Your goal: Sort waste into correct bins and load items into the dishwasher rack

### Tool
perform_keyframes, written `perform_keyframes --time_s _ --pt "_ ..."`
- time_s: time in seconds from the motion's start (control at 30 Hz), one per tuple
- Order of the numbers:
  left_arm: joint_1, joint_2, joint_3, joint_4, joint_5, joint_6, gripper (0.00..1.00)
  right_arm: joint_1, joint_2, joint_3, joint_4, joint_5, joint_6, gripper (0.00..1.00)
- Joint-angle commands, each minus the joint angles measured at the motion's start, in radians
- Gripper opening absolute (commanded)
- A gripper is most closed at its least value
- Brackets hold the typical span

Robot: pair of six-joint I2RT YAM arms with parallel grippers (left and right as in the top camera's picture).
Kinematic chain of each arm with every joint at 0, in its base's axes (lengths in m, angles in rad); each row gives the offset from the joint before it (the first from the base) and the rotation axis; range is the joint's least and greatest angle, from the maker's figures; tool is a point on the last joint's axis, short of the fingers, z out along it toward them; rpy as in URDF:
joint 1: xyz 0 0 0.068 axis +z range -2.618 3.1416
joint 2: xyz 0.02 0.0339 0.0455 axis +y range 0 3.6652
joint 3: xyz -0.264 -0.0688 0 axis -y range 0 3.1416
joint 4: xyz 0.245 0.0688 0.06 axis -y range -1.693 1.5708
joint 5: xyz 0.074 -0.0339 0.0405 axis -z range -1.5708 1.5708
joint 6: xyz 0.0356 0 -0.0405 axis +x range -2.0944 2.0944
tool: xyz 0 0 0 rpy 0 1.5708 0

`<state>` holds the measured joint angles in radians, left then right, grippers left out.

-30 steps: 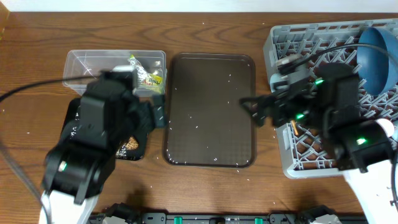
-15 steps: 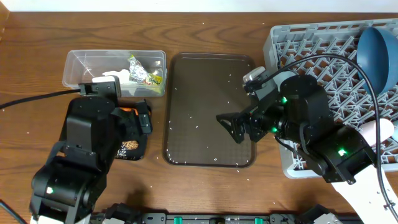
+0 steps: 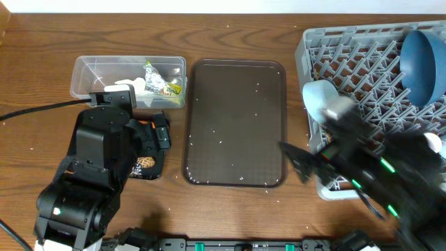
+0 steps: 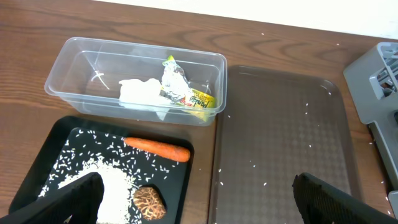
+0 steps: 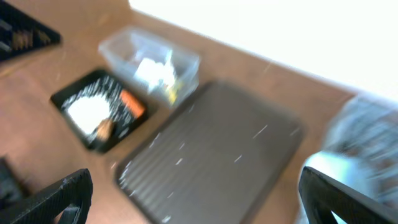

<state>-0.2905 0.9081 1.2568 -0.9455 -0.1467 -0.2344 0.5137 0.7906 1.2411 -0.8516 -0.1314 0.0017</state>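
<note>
orange carrot (image 4: pixel 157 149) lay in black tray (image 4: pixel 177 182) | you had left gripper (image 4: pixel 196 202) and right gripper (image 5: pixel 199 199) spread wide, both empty

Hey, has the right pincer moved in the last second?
Yes. The right pincer has pulled back from over the brown serving tray to the tray's near right corner, beside the dishwasher rack.

No legible txt; wrapper (image 4: pixel 200 99) print unreadable.
</note>
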Motion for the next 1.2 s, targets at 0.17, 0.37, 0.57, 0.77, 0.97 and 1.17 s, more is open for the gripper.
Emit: perform_keyframes --time_s 0.17,0.37,0.57,0.77,0.97,1.17 --pt "0.002 0.000 0.002 -0.004 -0.019 0.013 0.98 -0.161 -0.216 -0.226 0.112 0.207 -0.086 0.99" --pt "0.002 0.000 0.002 -0.004 -0.019 0.013 0.98 -0.250 -0.422 -0.611 0.354 0.161 -0.085 0.99" --pt "0.002 0.000 0.002 -0.004 -0.019 0.013 0.98 -0.272 -0.641 -0.962 0.578 0.122 -0.085 0.99" --pt "0.002 0.000 0.002 -0.004 -0.019 0.013 0.98 -0.273 -0.782 -1.198 0.761 0.121 -0.085 0.99" --pt "0.002 0.000 0.002 -0.004 -0.019 0.013 0.98 -0.271 -0.781 -1.236 0.814 0.123 -0.085 0.99" --pt "0.002 0.000 0.002 -0.004 -0.019 0.013 0.98 -0.271 -0.779 -1.236 0.778 0.124 -0.085 0.99"
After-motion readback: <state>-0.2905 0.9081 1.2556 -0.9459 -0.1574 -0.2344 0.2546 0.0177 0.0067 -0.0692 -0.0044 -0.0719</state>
